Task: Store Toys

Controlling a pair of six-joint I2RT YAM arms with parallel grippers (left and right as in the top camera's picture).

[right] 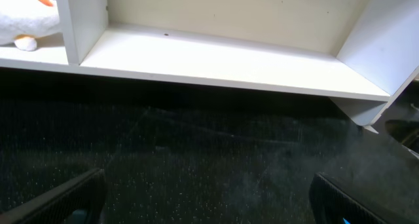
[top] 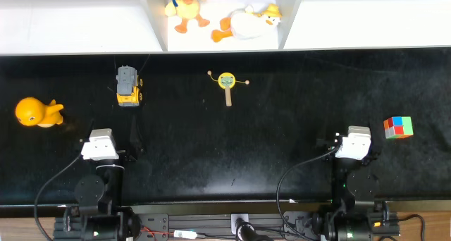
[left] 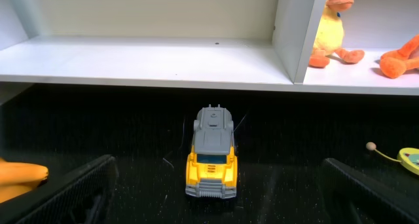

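We see the left gripper, facing the toy truck, and the right gripper, both jaws spread wide, holding and touching nothing.

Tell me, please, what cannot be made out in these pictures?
Orange duck: left wrist view, cut off by the edge.
Rattle: left wrist view, cut off by the edge.
White plush duck: right wrist view, mostly past the edge.
Cube: top view, too small for detail.

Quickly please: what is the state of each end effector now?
Left end effector: open, holding nothing.
Right end effector: open, holding nothing.
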